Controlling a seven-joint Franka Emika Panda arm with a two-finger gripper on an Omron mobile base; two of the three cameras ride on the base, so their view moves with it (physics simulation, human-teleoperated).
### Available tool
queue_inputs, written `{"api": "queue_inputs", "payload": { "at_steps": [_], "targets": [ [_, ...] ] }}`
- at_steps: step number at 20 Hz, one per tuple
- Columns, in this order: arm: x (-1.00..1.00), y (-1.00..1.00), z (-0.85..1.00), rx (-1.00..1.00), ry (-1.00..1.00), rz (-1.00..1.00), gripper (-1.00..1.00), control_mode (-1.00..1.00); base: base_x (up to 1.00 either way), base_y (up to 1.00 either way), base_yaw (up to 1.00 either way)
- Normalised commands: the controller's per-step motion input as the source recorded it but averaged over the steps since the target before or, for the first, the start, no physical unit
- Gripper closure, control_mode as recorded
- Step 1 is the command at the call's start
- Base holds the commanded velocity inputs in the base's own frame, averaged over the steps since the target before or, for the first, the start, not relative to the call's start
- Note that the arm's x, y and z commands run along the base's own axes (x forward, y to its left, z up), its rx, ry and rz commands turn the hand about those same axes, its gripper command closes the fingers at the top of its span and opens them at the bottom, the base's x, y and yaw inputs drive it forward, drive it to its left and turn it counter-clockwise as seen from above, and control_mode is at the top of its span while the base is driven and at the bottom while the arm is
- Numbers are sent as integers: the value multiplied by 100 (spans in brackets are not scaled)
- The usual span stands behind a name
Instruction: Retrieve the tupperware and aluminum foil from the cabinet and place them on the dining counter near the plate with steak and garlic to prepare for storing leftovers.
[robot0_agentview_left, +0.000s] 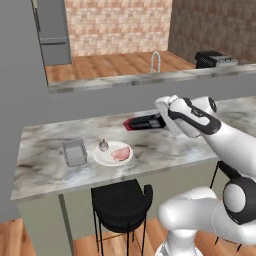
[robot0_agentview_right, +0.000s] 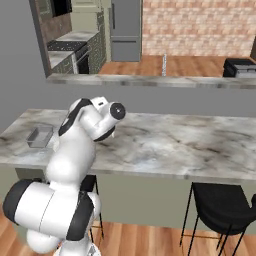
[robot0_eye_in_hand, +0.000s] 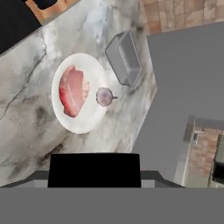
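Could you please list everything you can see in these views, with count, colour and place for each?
dining counter: one, grey-white marbled, across the middle.
tupperware: one, grey translucent, on the counter beside the plate.
plate: one, white, on the counter.
steak: one, pinkish, on the plate.
garlic: one, whitish-grey, on the plate beside the steak.
aluminum foil: one, black with red end, held above the counter.
stools: two, black, under the counter edge.
faucet: one, silver, beyond the ledge.
gripper: one, closed on the foil box.
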Motion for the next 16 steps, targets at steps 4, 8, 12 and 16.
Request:
{"api": "queue_inputs", "payload": {
  "at_steps": [4, 8, 12, 16],
  "targets": [
    [56, 0, -63, 0, 2, -7, 100, -100, 0, 0, 0],
    [48, 7, -75, 0, 7, -1, 100, -100, 0, 0, 0],
    [47, 6, -76, 0, 8, 0, 100, -100, 0, 0, 0],
    [40, 4, -74, 0, 11, 0, 100, -100, 0, 0, 0]
  ]
}}
